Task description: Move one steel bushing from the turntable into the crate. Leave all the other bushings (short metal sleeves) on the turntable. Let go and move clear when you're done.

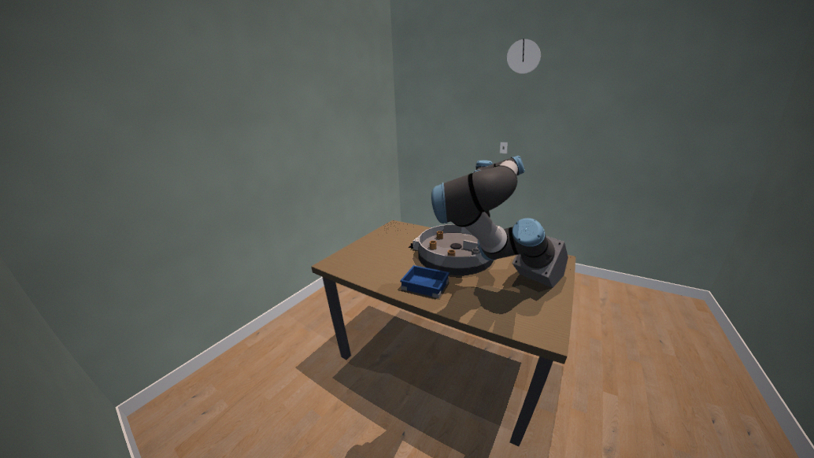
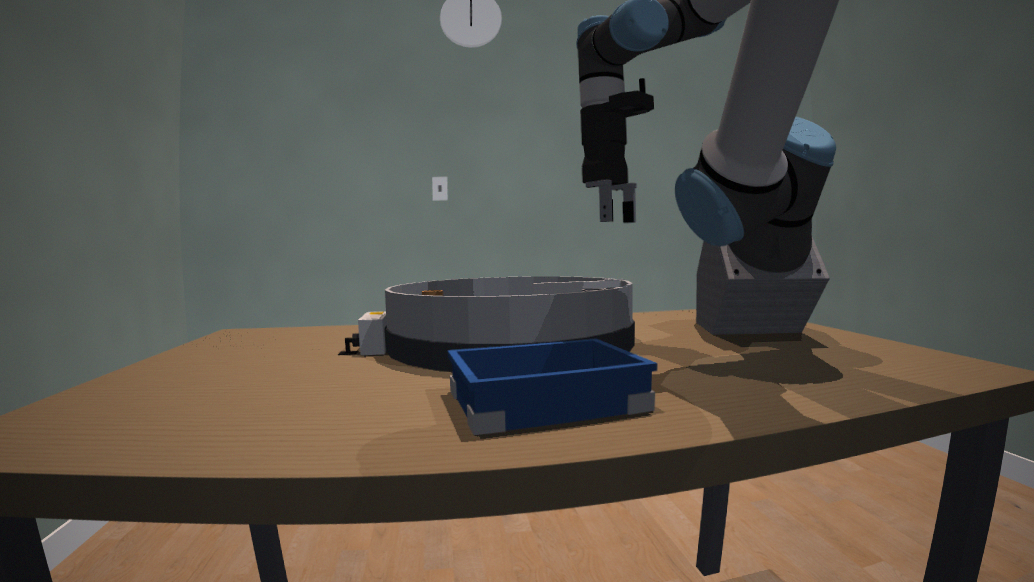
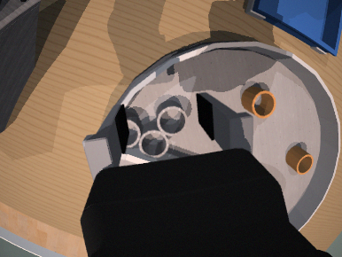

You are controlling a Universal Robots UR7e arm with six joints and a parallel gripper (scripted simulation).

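The grey turntable stands on the table, also in the exterior and top views (image 2: 508,307) (image 1: 451,249). In the wrist view three steel bushings lie close together on it: one (image 3: 172,118), one (image 3: 155,143), and one (image 3: 136,128) partly behind my left finger. Two bronze bushings (image 3: 260,102) (image 3: 299,159) stand further round the disc. My gripper (image 2: 616,202) is open and empty, high above the turntable's right side, right over the steel bushings (image 3: 163,121).
The robot base (image 2: 759,289) stands to the right of the turntable. A small white box (image 2: 371,332) is fixed at the turntable's left side. The turntable has a raised rim. The arm hides the gripper in the top view.
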